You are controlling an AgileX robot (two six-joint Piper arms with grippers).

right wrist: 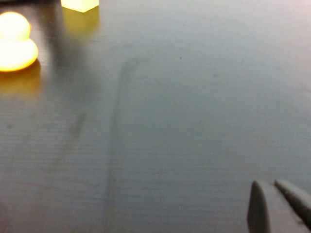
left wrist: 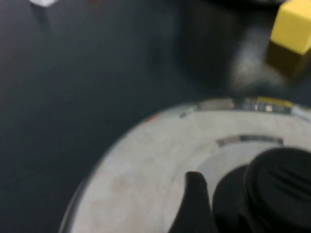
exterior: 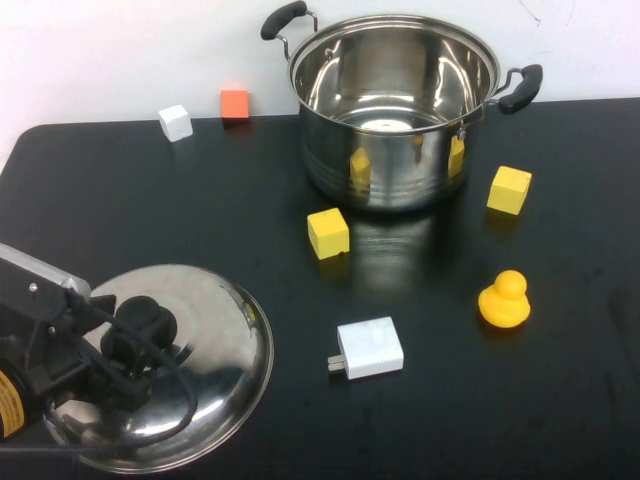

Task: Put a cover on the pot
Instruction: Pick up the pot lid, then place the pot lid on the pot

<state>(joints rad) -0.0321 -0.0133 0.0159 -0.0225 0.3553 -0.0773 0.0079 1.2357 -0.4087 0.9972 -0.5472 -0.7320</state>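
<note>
The pot (exterior: 395, 105), a large shiny steel stockpot with two black handles, stands open at the back of the table. The domed steel lid (exterior: 210, 340) lies at the front left and also shows in the left wrist view (left wrist: 146, 165). My left gripper (exterior: 140, 332) sits over the lid's black knob (exterior: 150, 318), still closing. In the left wrist view (left wrist: 272, 199) one finger (left wrist: 194, 204) is beside the knob (left wrist: 279, 187); the other is out of frame. My right gripper (right wrist: 277, 204) is shut and empty above bare table, out of the high view.
Yellow blocks (exterior: 328, 232) lie in front of the pot and to its right (exterior: 509, 189). A yellow duck (exterior: 504, 300) and a white charger (exterior: 369, 348) lie at front centre-right. A white block (exterior: 175, 122) and an orange block (exterior: 234, 103) sit at the back left.
</note>
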